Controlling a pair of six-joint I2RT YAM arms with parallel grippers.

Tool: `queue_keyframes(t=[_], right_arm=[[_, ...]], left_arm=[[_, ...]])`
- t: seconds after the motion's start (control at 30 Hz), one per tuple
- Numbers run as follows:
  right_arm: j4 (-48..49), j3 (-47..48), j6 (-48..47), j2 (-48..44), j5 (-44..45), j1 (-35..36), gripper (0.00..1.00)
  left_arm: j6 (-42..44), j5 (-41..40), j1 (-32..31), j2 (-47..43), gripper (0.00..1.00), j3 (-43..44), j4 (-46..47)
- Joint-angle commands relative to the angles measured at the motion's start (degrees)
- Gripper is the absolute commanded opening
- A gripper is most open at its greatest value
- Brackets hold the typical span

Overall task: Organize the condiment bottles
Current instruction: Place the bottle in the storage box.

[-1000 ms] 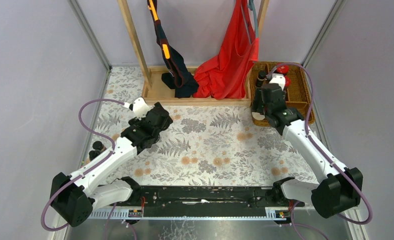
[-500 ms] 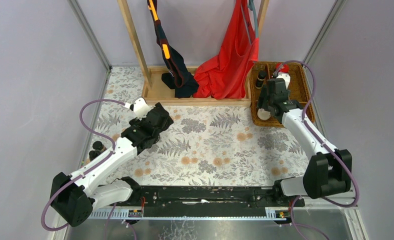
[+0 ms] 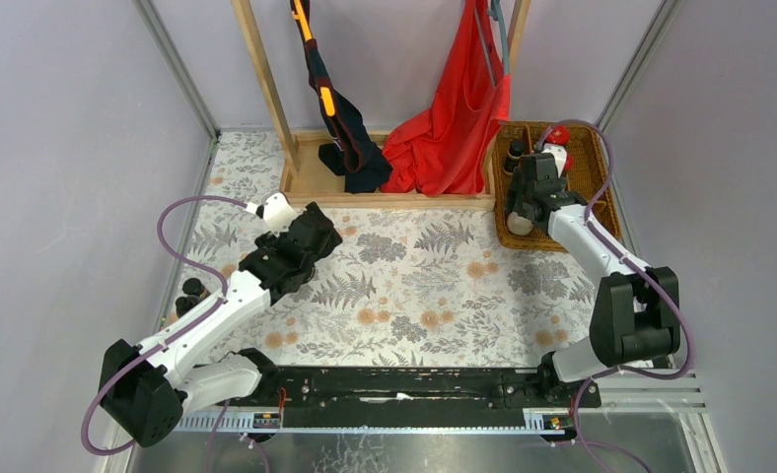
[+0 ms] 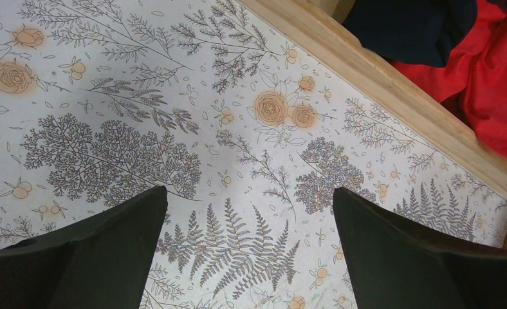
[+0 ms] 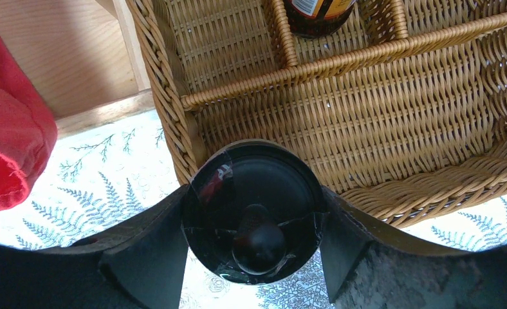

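Observation:
My right gripper (image 3: pixel 523 207) is shut on a black-capped bottle (image 5: pixel 253 212), whose pale end (image 3: pixel 520 226) shows over the near-left corner of the wicker basket (image 3: pixel 582 187). In the right wrist view the black cap fills the gap between my right gripper's (image 5: pixel 254 222) jaws. In the basket stand a red-lidded jar (image 3: pixel 558 135) and a dark black-capped bottle (image 3: pixel 515 150). A dark jar (image 5: pixel 315 9) stands in a far compartment. Two black-capped bottles (image 3: pixel 188 294) stand at the table's left edge. My left gripper (image 3: pixel 317 235) is open and empty above the floral cloth (image 4: pixel 251 193).
A wooden rack base (image 3: pixel 316 182) holds a red cloth (image 3: pixel 454 128) and a dark garment (image 3: pixel 355 153), just left of the basket. The basket's woven dividers (image 5: pixel 341 64) split it into compartments. Purple cables loop beside both arms.
The right arm's elbow has swung inward, and the gripper with the bottle has shifted slightly farther back over the basket's near-left part. The left arm has not moved.

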Motion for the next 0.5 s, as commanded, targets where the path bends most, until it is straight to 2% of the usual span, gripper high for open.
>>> queue_keyframes(t=[0.0,0.47], right_arm=[[5.1,2.9,1.2,0.6,0.6,-0.4,0.00],[5.4,2.2,1.7,4.0,-0.8,-0.4,0.00]], left_arm=[[0.5,-0.5,0.2,-0.1,1.00,-0.7,3.0],[0.2,-0.3,0.2,0.4,1.00,-1.0,3.4]])
